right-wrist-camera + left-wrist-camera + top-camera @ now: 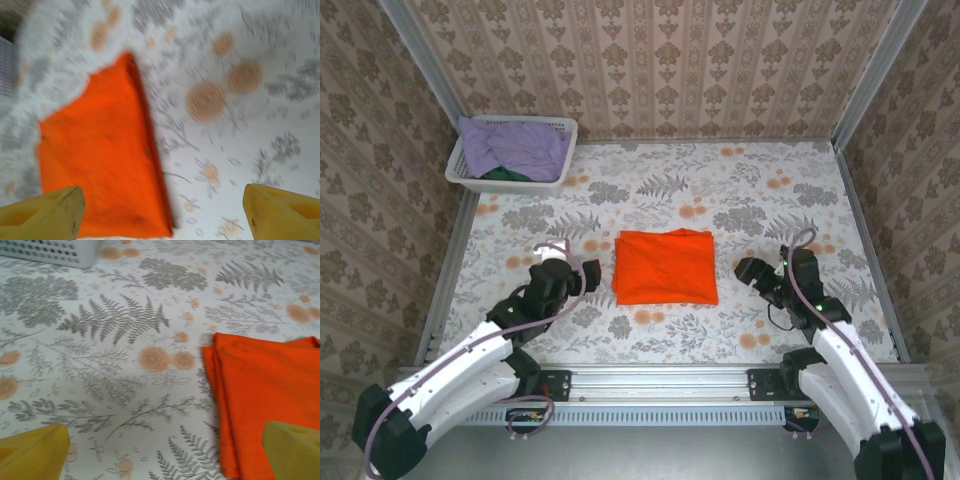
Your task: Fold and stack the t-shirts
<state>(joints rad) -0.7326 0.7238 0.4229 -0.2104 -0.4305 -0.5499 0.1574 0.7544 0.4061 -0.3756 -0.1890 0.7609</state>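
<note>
Orange shirt (666,267) lies folded mid-table (770,190). Left gripper (553,254) and right gripper (753,271) flank it, both spread apart, empty.

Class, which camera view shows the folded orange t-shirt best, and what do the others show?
The top external view: the orange t-shirt lies whole, a neat folded rectangle with every edge visible. The left wrist view catches one layered edge, the rest cropped. The right wrist view shows it blurred.

White basket (50,252) — floral table (770,200)
</note>
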